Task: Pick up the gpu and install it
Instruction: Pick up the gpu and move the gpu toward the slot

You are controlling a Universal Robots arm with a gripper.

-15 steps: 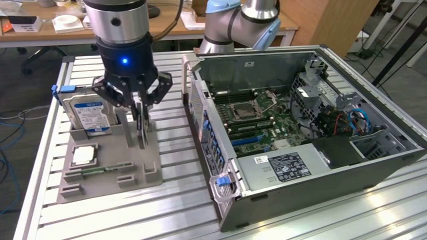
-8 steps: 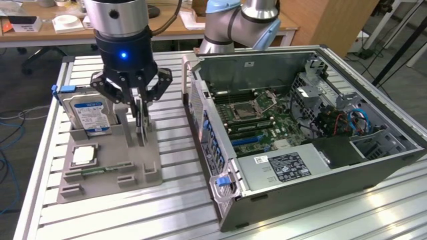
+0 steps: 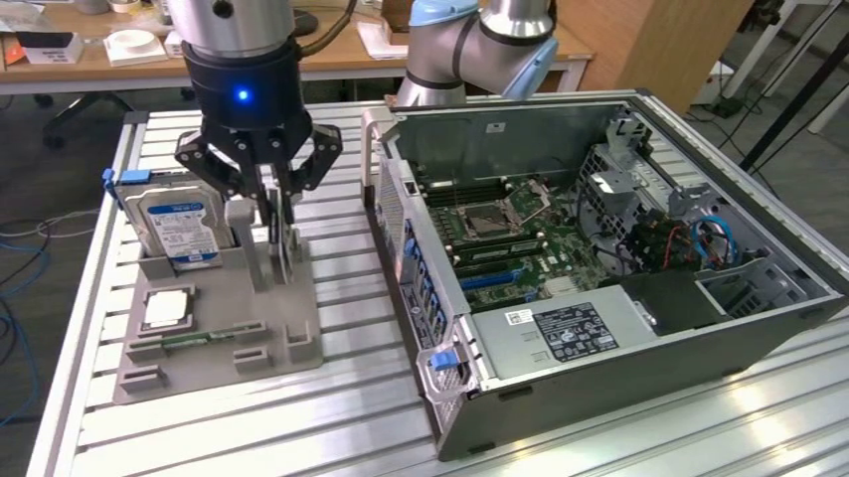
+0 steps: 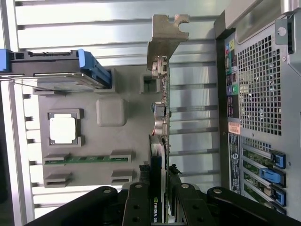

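The gpu (image 3: 281, 256) hangs on edge above the grey holder tray (image 3: 219, 348) on the exterior view's left. In the wrist view the gpu (image 4: 160, 117) appears edge-on, a thin green board with its silver end bracket (image 4: 165, 37) at the far end. My gripper (image 3: 270, 227) reaches straight down over it, and its black fingers (image 4: 141, 193) press against both faces of the card. My gripper (image 4: 159, 183) is shut on the gpu. The card's lower edge is clear of the tray.
The same tray holds a silver hard drive with a blue label (image 3: 182, 224), a square processor chip (image 3: 166, 310) and a memory stick (image 3: 186, 343). The open computer case (image 3: 743, 328) lies on the exterior view's right, its motherboard (image 3: 511, 263) exposed. Its slotted rear panel (image 4: 256, 84) faces the tray.
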